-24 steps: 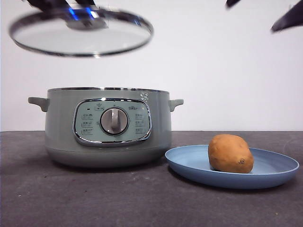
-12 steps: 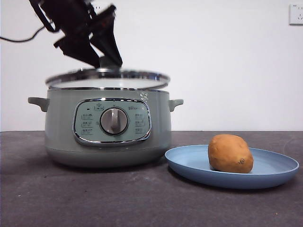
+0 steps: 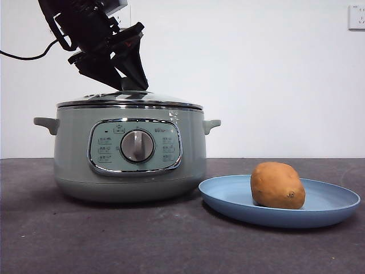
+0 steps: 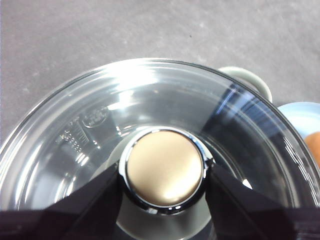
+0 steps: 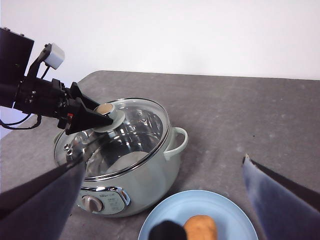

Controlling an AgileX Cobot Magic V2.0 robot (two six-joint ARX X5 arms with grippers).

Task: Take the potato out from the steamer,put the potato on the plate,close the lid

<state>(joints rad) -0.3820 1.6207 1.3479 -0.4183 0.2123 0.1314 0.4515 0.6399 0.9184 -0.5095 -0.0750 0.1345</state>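
The glass lid [image 3: 131,99] sits on the sage-green steamer [image 3: 68,154]. My left gripper [image 3: 129,84] is shut on the lid's round knob [image 4: 164,169], one jaw touching each side. The orange-brown potato [image 3: 278,185] lies on the light-blue plate [image 3: 333,202], to the right of the steamer. My right gripper [image 5: 164,162] is open and empty, high above the table. Its view looks down on the steamer [image 5: 150,182], lid [image 5: 137,125], plate [image 5: 165,222] and potato [image 5: 201,227]. It is out of the front view.
A dark grey table top [image 3: 142,240] runs under everything. A white wall stands behind, with a socket [image 3: 356,17] at the top right. A black cable [image 3: 28,56] hangs from the left arm.
The left gripper has lowered the lid from high at the left down onto the steamer's rim. The right arm's dark tips have left the top right of the front view.
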